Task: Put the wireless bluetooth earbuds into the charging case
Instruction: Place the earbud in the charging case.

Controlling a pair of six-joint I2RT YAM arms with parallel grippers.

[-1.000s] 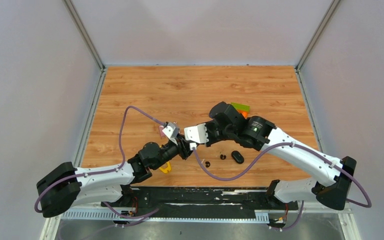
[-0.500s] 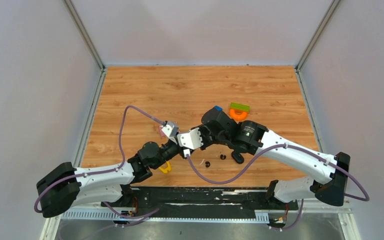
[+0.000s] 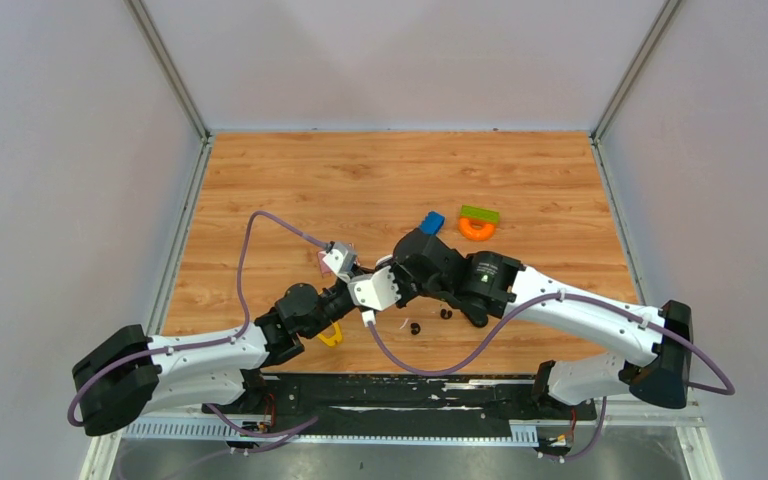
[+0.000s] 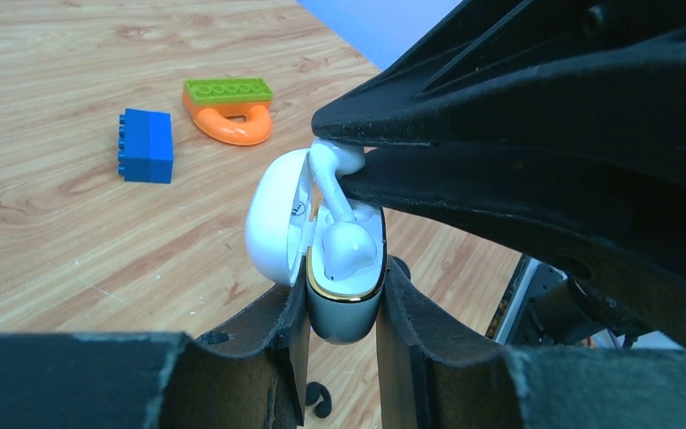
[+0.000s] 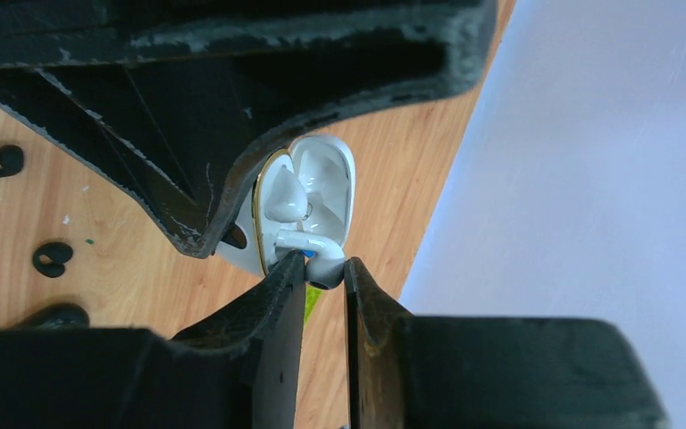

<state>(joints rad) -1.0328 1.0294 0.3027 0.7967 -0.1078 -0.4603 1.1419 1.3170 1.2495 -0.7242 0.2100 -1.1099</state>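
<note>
left claw (image 4: 344, 279) clamped on open charging case (image 4: 272, 214), right claw (image 5: 323, 268) pinching white earbud (image 5: 299, 239) at the case rim, second white bud (image 5: 284, 198) seated inside, two black buds (image 3: 415, 327) on table (image 3: 260, 180) at 4 o'clock toward the near edge, blue block (image 3: 431, 222) well apart at 1 o'clock

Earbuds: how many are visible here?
4. One white bud sits in the charging case gripped by the left gripper; a second white bud is pinched by the right gripper at the case's opening; two black buds lie on the table. More could be hidden.
</note>
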